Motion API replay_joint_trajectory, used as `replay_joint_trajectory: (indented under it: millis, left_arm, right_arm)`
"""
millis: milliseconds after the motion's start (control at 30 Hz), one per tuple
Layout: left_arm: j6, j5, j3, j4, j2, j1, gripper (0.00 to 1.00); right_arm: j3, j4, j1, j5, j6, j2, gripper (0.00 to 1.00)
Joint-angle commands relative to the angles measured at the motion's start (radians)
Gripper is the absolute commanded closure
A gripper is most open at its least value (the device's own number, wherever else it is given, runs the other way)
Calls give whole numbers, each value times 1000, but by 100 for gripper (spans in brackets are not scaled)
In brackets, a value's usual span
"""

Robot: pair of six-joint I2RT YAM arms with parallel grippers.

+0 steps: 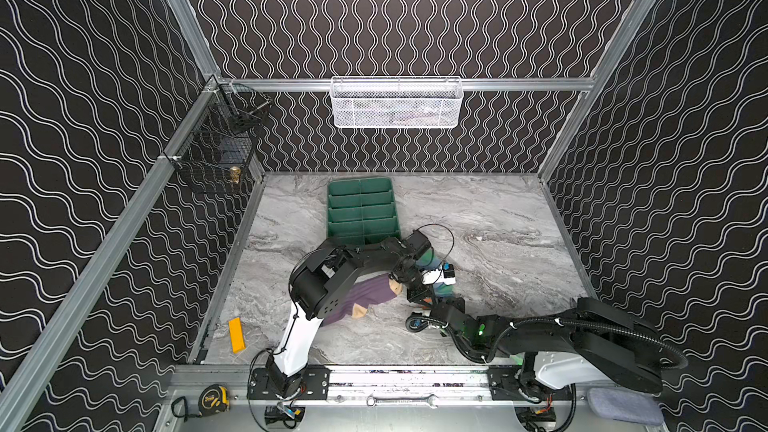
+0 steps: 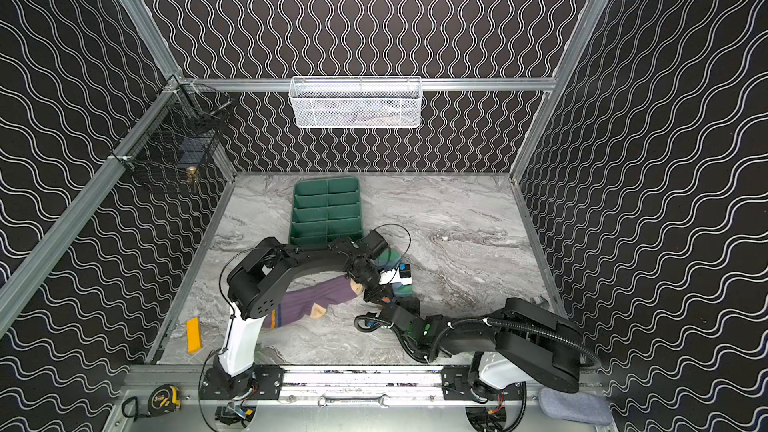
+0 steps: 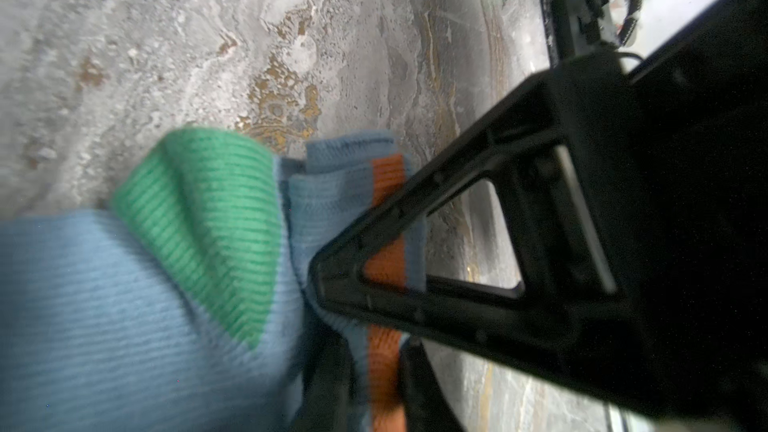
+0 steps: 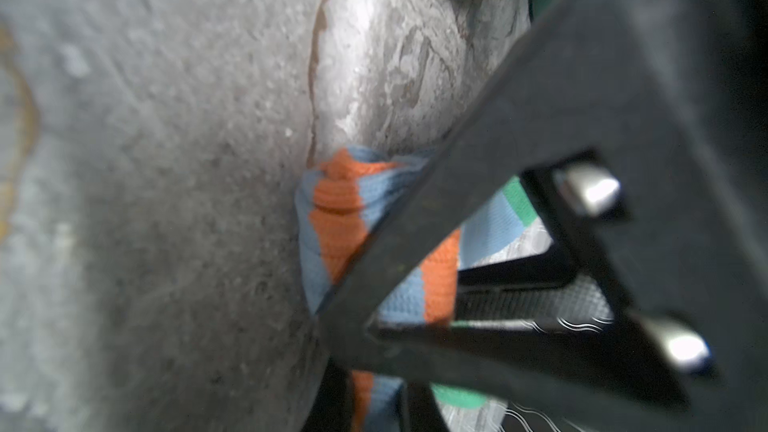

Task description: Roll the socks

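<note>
Grey marble surface (image 1: 519, 218) holds the flat purple sock (image 1: 370, 297) and, beside it, the bunched blue sock (image 3: 104, 305). Right fingers (image 4: 457, 176) pinch the blue one; we cannot tell if left fingers (image 3: 436, 184) squeeze it. Soft, floppy: we'd grab its stripy end.

Blue sock (image 3: 83, 305) ribbed knit cloth; table (image 3: 124, 35) matt marbled stone-look; tray (image 1: 360, 201) green plastic

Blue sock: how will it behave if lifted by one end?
Likely floppy: the blue sock folds over itself and its orange stripe bunches into wrinkles. Probably light, being thin ribbed knit. The ribbing should grip rather than slip, though loose ends may drag on the table.
</note>
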State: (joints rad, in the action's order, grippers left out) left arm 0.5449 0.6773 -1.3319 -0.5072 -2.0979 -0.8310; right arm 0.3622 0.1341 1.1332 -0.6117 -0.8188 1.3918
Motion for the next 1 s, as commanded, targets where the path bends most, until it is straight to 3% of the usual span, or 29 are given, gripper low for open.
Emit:
replay_joint_trajectory:
  millis: [0,100,433,567,700,733,867,967]
  left_arm:
    - [-8,-321,40,-144,24,-2,66]
    - [2,-327,57,-113,101,-3,59]
    - [28,-411,64,-37,345,0,49]
    - [3,-561,109,65,497,23,53]
    - [16,-749,228,223,774,37,61]
    - [26,-756,254,245,847,38,60]
    - [106,-632,316,212,1138,37,40]
    - [154,-558,268,71,1222,38,34]
  right_arm:
    - [4,-229,2,195,54,-12,100]
    - [11,-286,1,224,76,-42,100]
    - [50,-451,-16,295,159,-77,100]
    - [103,-542,-52,395,186,-71,100]
    - [187,-674,-108,540,216,-42,100]
    - [207,-703,-119,568,227,-33,100]
    - [287,-805,-182,693,250,17,100]
    - [354,-845,-240,742,250,70,100]
